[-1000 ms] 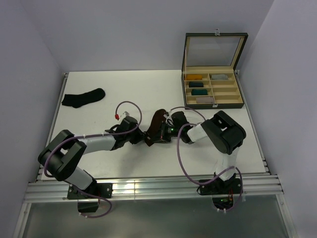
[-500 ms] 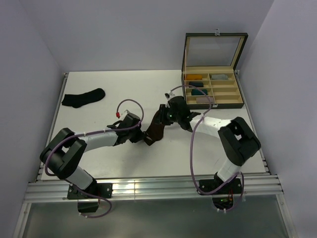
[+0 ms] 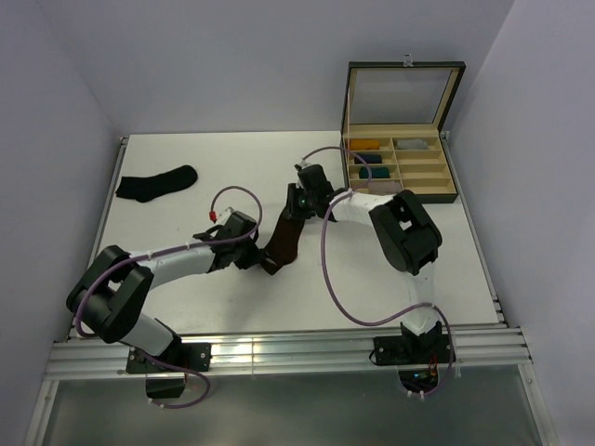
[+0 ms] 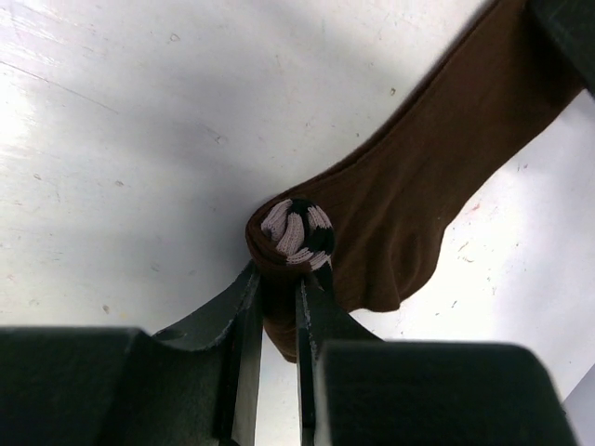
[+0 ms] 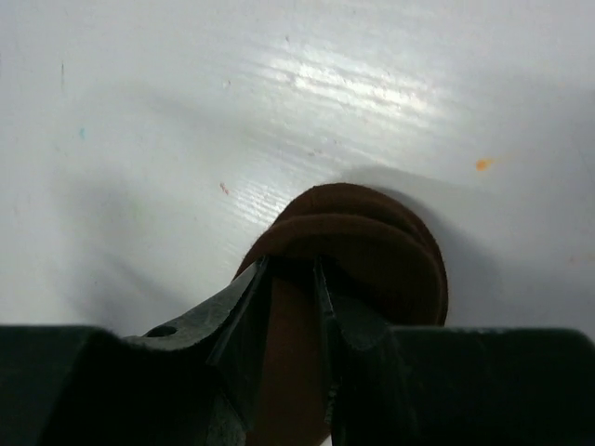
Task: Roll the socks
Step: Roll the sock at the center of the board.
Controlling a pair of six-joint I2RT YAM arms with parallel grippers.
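Brown sock (image 3: 282,237): drawn out long between the two sets of fingers, mid-tabletop (image 3: 214,158); not yet a bundle.
Striped cuff (image 4: 296,232): bunched into a small knot just past the tips of the left fingers (image 4: 246,311); looks like the bare start of a roll, hardly one turn.
Other end: folded in curved brown layers just beyond the tips of the right fingers (image 5: 244,307), down on the tabletop.
Left fingers: clamped on the cuff end of the brown sock, with fabric squeezed in the narrow gap between them.
Right fingers: partly open at the opposite end, not yet closed on the fold.
Black sock (image 3: 156,183): lying flat and loose, well apart from both sets of fingers, toward the far left corner.
Compartment box (image 3: 402,197): lid raised, beyond the right fingers at the far right; rolled bundles (image 3: 372,159) in several compartments.
Done, by the look of it: brown sock gripped at the cuff end and pulled straight, cuff gathered.
Left, by the look of it: nearly all the rolling of the brown sock, then the whole of the black one.
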